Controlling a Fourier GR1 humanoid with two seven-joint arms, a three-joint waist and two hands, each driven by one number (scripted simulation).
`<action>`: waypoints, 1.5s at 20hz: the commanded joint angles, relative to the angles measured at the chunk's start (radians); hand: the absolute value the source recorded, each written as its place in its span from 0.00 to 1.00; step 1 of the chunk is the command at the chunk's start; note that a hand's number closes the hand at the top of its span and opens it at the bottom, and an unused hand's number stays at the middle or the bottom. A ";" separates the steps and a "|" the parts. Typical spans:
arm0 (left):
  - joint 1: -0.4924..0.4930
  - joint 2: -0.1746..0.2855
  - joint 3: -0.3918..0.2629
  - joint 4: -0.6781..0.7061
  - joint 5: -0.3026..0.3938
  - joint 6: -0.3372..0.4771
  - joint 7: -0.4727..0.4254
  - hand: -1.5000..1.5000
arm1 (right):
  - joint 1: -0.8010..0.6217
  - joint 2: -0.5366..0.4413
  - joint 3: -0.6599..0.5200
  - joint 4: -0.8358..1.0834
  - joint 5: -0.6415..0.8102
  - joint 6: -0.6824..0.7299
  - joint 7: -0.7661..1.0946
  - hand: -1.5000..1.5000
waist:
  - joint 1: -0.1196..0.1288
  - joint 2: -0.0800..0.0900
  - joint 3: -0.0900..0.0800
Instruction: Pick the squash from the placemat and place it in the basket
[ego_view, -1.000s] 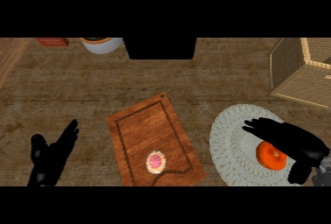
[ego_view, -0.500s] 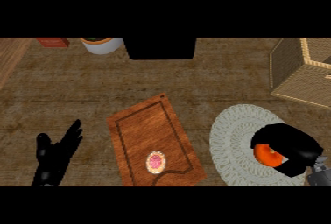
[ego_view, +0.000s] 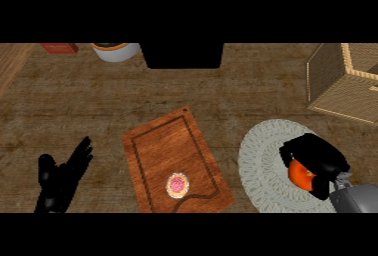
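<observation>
Black and curled, the right robot hand (ego_view: 316, 157) wraps over the orange squash (ego_view: 297, 173), low over the pale round placemat (ego_view: 258, 165) at 4 o'clock. The wicker basket (ego_view: 343, 80) stands well apart at 2 o'clock. The left robot hand (ego_view: 63, 177) rests open, fingers straight, at 8 o'clock.

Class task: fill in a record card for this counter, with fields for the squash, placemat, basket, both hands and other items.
squash: orange, over the placemat's right part, partly hidden by the right hand
placemat: round, pale, lower right
basket: wicker, upper right, apart from the placemat
right hand: fingers curled round the squash
left hand: open, resting at lower left
other: wooden board at centre bearing a small round pink item; white pot top left
</observation>
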 joint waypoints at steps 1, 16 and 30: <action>0.008 0.000 -0.006 0.044 -0.003 0.000 0.042 0.50 | -0.058 0.202 -0.083 0.041 0.011 0.061 0.355 1.00 | 0.004 0.018 -0.007; 0.007 -0.016 -0.016 0.029 -0.011 0.012 0.083 0.50 | -0.323 0.442 -0.177 -0.206 -0.293 -0.423 0.891 1.00 | 0.013 0.009 -0.001; -0.016 -0.001 0.032 0.069 -0.006 -0.024 0.065 0.50 | -0.671 0.260 -0.430 -0.339 -0.247 -0.261 1.196 1.00 | -0.006 0.011 -0.004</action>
